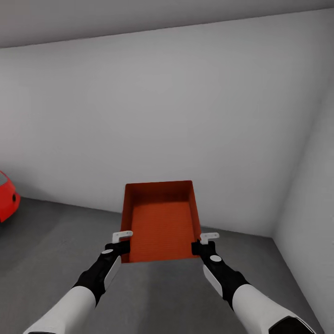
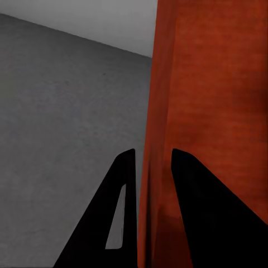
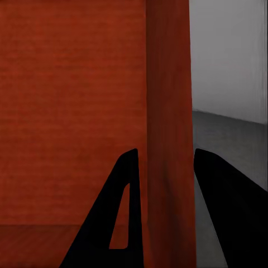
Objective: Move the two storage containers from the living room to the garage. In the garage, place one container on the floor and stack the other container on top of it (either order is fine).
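So you've got both hands on the bin right now. Your left hand (image 1: 123, 242) is pinched down on the bin's (image 1: 161, 222) left wall near the corner closest to you, one finger inside and one outside. In the left wrist view the two dark fingers (image 2: 196, 212) sit either side of the orange-red wall (image 2: 212, 111) with barely any gap. Same deal on the other side: your right hand (image 1: 204, 243) is clamped on the right wall, and in the right wrist view the wall (image 3: 170, 134) runs straight between the fingers (image 3: 120, 218), one over the bin's inside and one outside it.

The bin is one open orange-red box, held up in the air in front of you, tipped a bit so you look down into it. Nothing in it, just the ribbed bottom.

Below is the dark grey concrete floor (image 1: 55, 246), so you're in the garage, facing a corner of plain white walls (image 1: 162, 116). The nose of a red car (image 1: 7, 197) pokes in at the left edge of the head view.

Count: one bin, two hands on it, one car.
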Available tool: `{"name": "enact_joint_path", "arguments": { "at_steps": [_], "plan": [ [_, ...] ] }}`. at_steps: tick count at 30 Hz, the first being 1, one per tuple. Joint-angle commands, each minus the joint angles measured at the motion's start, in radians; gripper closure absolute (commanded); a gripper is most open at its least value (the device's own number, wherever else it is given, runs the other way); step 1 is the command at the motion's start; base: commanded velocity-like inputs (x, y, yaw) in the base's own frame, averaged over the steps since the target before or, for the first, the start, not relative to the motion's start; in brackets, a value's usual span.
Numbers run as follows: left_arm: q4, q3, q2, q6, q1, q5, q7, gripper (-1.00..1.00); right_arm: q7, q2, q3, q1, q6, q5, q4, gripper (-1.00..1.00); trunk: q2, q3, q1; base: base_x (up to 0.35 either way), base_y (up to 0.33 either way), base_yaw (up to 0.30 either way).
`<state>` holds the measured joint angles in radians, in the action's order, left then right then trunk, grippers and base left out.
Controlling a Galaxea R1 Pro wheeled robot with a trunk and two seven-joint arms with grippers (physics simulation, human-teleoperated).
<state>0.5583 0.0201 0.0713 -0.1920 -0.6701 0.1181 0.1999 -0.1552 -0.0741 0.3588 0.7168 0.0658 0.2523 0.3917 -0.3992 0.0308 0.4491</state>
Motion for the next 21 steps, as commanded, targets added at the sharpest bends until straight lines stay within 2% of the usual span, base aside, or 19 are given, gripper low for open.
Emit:
{"name": "enact_joint_path", "arguments": {
  "at_steps": [1,16,21],
  "plan": [
    [0.006,-0.022,-0.001,-0.006,0.0,-0.006,0.01,1.0,-0.057,0.054,-0.009,0.001,0.006,0.016,-0.057,1.0,-0.001,0.0,0.001,0.317,0.094,-0.288],
    [0.006,-0.022,-0.002,-0.006,0.0,-0.006,0.01,1.0,-0.057,0.054,-0.009,0.001,0.006,0.016,-0.057,1.0,-0.001,0.0,0.001,0.287,0.093,-0.284],
    [0.006,-0.022,-0.001,-0.006,0.0,-0.006,0.01,1.0,-0.057,0.055,-0.009,0.001,0.006,0.016,-0.057,1.0,-0.001,0.0,0.001,0.127,0.037,-0.077]
  ]
}}
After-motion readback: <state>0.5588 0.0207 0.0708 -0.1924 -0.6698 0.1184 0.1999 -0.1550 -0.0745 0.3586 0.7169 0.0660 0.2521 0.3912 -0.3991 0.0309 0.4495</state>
